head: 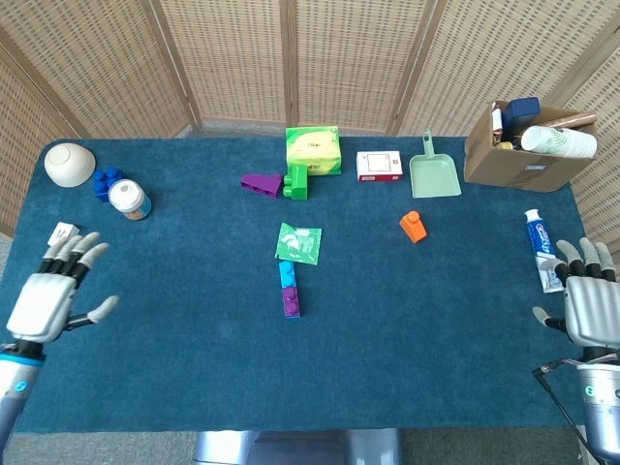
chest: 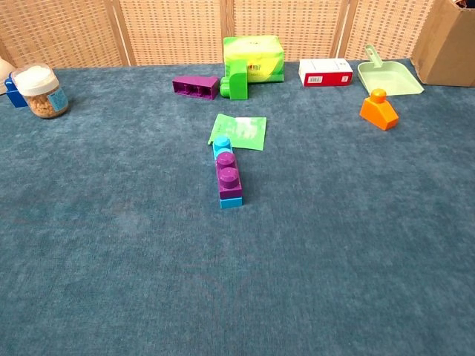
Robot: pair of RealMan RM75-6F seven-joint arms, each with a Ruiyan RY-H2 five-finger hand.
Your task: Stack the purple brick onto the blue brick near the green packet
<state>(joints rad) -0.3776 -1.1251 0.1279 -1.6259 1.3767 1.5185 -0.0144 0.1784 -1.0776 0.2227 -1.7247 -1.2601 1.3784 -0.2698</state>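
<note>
Head view takes in the whole blue desk: the left hand sits at the near left edge and the right hand at the near right edge, each with fingers spread, holding nothing, well apart from the bricks. On the far right stands a cardboard box; along the far side are a green box and a pale green dustpan. At the centre lies the green packet, and just near of it the blue brick with the purple brick on its near part.

By my judgement the stack looks done, so the main risk is a hand sweeping back across the centre and knocking the purple brick off, since it covers only part of the blue one.

Chest view shows neither hand, but reveals the purple brick seated on top of the blue brick, with two blue studs uncovered at the far end beside the packet; from above the bricks read almost as lying end to end.
</note>
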